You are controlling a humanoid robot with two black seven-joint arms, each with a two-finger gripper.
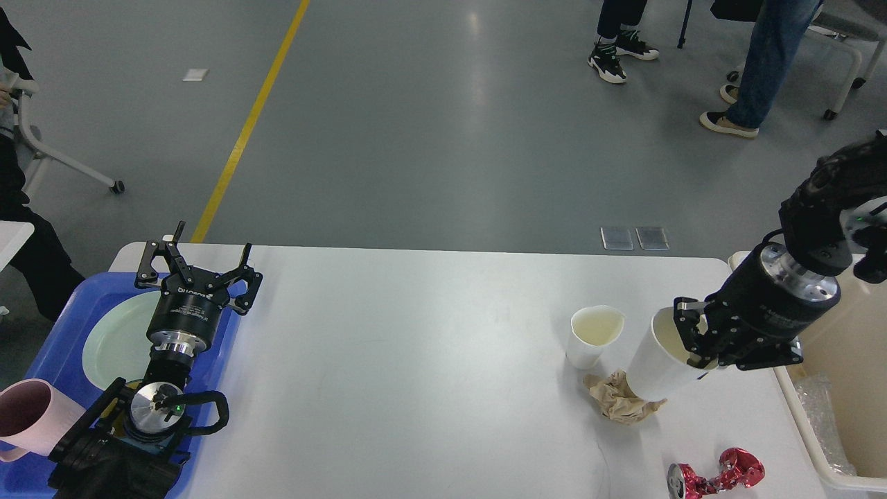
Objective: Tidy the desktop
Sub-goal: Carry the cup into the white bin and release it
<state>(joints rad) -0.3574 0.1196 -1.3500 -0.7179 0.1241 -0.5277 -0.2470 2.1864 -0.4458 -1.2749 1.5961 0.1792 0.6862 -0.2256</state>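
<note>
The desktop (429, 360) is a wide white tabletop. My right gripper (696, 339) is shut on the rim of a white paper cup (658, 364), held tilted above the right part of the desktop. A second white paper cup (590, 336) stands upright just to its left. A crumpled brown paper ball (617, 398) lies below the held cup. A crushed red can (717, 473) lies near the front right edge. My left gripper (201, 260) stands open over the blue tray (55, 346), holding nothing.
The blue tray holds a pale green plate (118, 339) and a pink mug (28, 416). A cream-white bin (842, 388) stands beyond the desktop's right edge. People's legs (762, 62) and chairs stand on the grey floor behind.
</note>
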